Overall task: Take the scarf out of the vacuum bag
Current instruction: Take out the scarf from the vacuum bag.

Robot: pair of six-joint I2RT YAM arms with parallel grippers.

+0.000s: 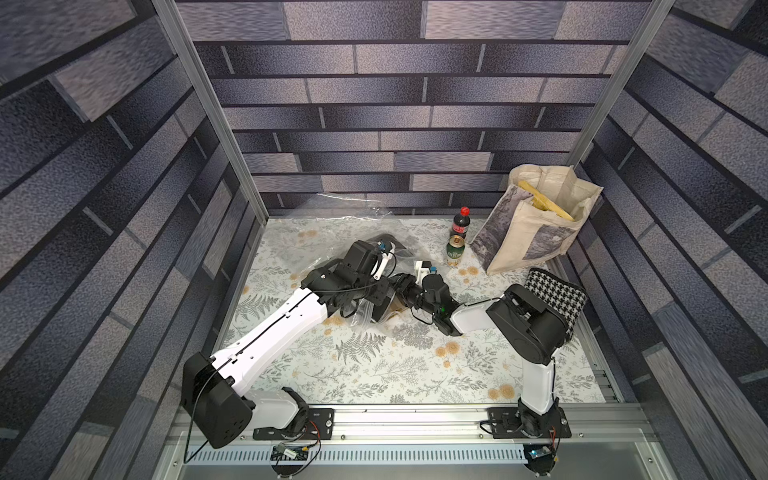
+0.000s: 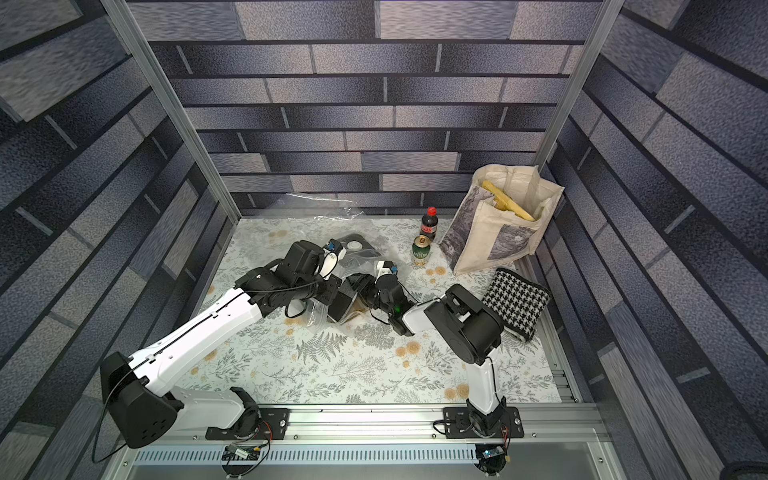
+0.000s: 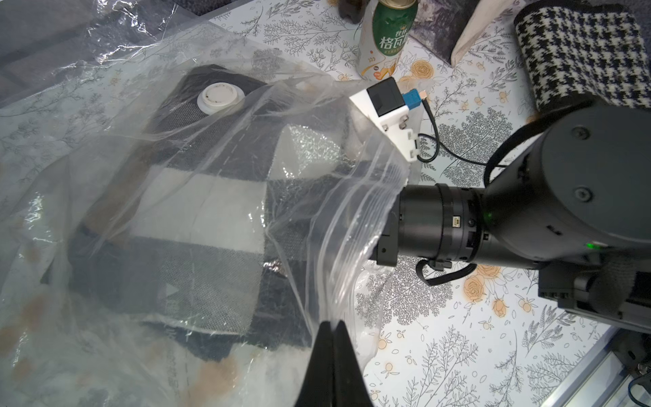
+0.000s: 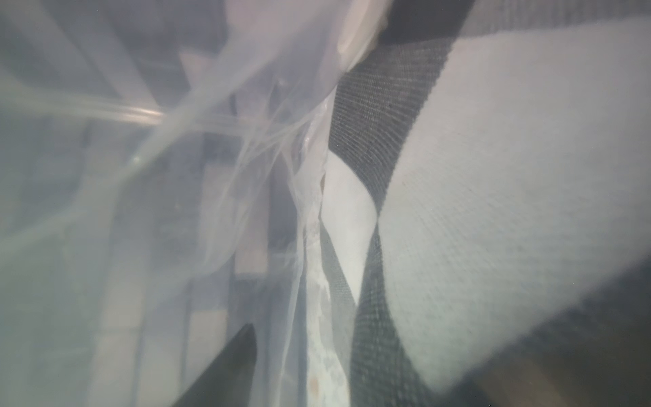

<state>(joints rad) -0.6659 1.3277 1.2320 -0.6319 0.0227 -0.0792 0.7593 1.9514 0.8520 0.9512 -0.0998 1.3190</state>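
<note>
- Scarf, black, grey and white checked cloth, sits folded inside the big crinkly clear plastic vacuum bag, left-centre on the floral tablecloth; the arms cover most of it in both top views.
- Left gripper: jaws pinched tight on the bag's open rim.
- Right gripper is poked into the bag mouth; it's part open, with the cloth right in front of its fingers but not gripped yet.
- Left wrist view shows the round white valve cap plainly; right wrist view is just blurry cloth and plastic.
- Going right: one dark cola bottle, one green can, one cream tote, one houndstooth knit roll.
</note>
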